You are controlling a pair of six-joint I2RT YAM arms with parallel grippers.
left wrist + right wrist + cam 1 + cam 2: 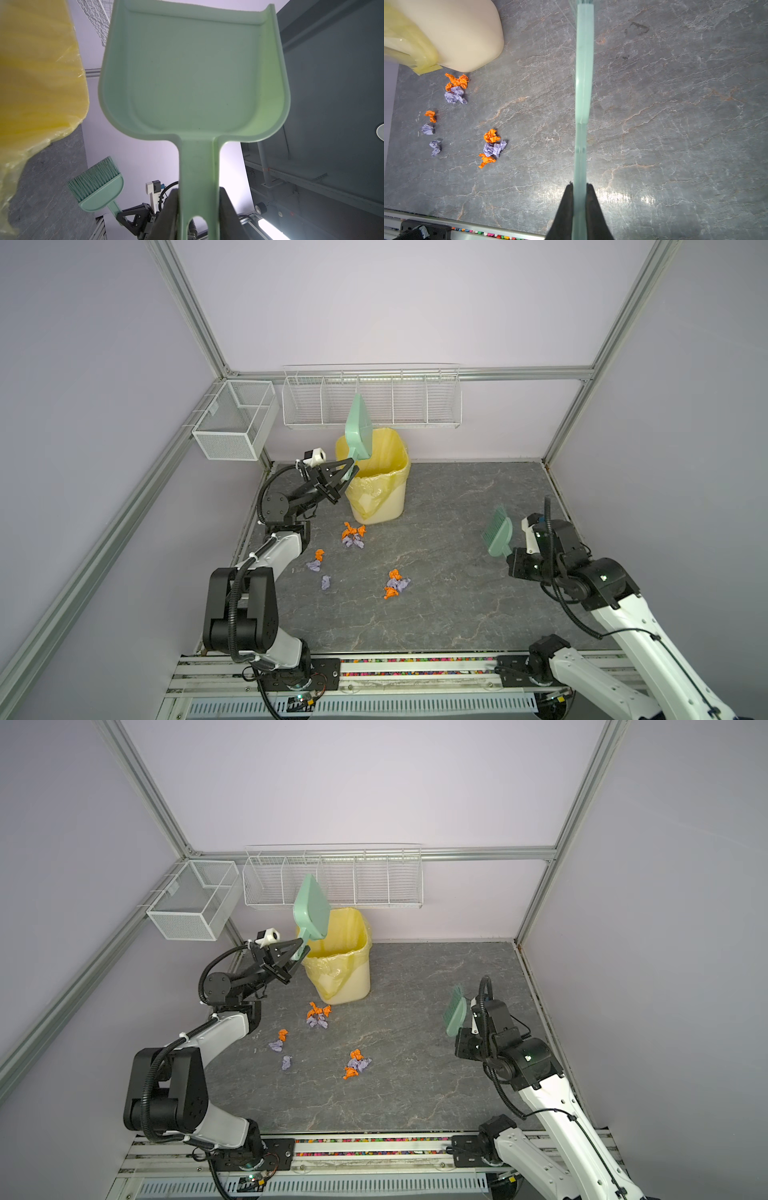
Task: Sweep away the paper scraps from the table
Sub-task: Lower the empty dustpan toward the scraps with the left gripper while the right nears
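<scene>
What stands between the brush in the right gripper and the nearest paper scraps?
Nothing visible. In the right wrist view only bare table lies between the brush in the right gripper and the nearest paper scraps. The bin stands off that line.

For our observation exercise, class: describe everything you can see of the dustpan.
The dustpan is mint-green, smooth plastic by its look: a shallow tray with raised side and back walls, an open front lip and a flat handle with a hanging hole. The tray is empty. It stands nearly upright in the air, lip upward, by the rim of the yellow-lined bin. The left gripper is shut on its handle.
</scene>
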